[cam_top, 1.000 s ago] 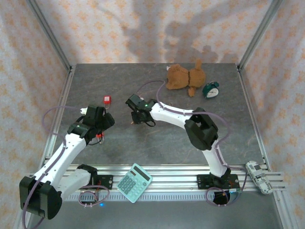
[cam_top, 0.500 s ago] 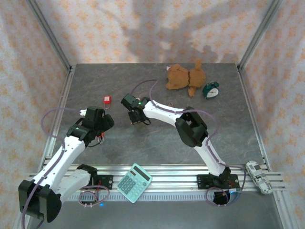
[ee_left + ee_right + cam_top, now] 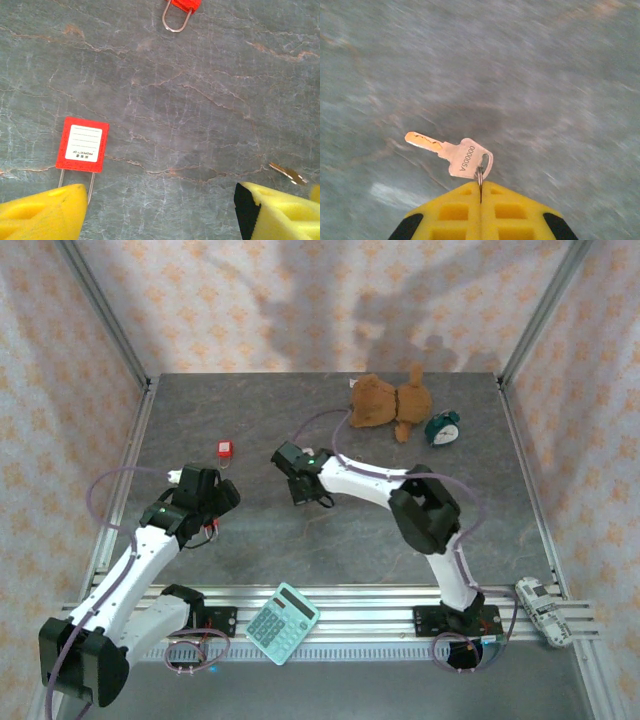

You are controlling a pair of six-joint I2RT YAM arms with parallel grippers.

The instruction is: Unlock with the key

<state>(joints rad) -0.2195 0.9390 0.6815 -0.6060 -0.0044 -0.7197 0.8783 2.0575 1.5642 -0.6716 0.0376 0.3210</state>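
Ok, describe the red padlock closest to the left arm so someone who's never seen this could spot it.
On the grey marbled tabletop, find the left arm's yellow foam fingers. Just beyond them lies a flat red square padlock, its thin wire shackle running back to one finger. The other red padlock lies farther out; this one shows a white lined label.

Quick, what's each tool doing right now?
Left tool: open, holding nothing.
Right tool: closed, pinching the small silver metal key by its ring.
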